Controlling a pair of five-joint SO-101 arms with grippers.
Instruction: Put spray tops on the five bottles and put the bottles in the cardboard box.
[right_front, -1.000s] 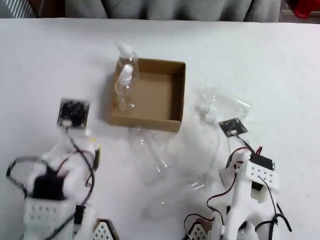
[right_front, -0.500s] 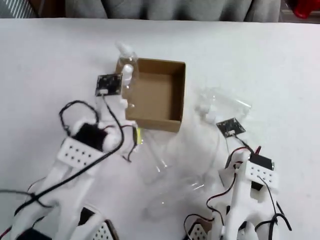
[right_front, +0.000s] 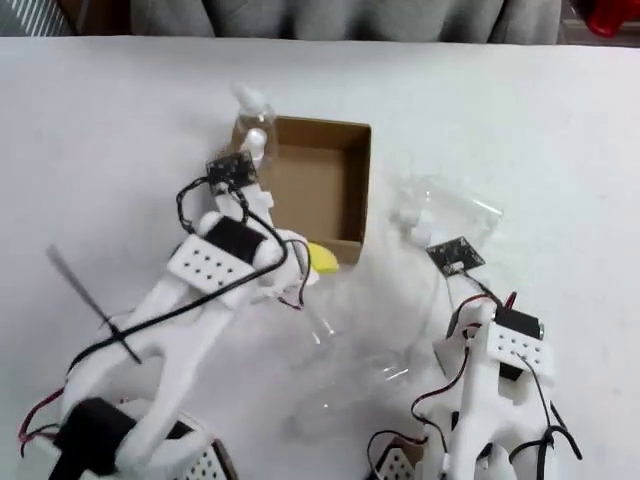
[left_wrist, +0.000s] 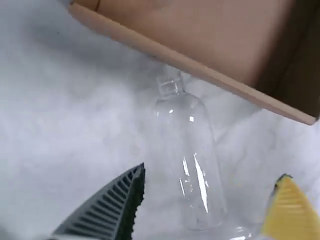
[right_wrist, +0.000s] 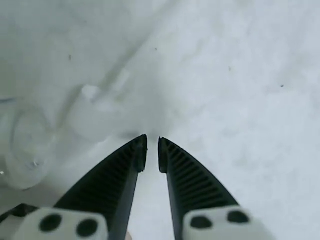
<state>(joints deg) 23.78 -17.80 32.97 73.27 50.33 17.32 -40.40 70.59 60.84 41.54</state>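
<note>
Two spread fingers (left_wrist: 117, 202), one grey, one yellow, of the left gripper (left_wrist: 210, 177) flank a clear, capless plastic bottle (left_wrist: 187, 145) lying with its neck just beside the brown cardboard box (left_wrist: 215, 75). Closing on that slick round body could squirt it sideways or jam it against the box wall. The left arm (right_front: 215, 265) stretches forward, wrist pitched down. The right gripper (right_wrist: 152, 150), pinched nearly closed on nothing, hangs near a white spray top (right_wrist: 95, 112).

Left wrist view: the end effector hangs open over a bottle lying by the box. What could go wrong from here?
1. The bottle is round, smooth and lying flat, so it might roll or slip out when the open left end effector closes on it.
2. Its neck points at the cardboard box wall and carries no spray top. Boxing it now would likely skip that step.
</note>
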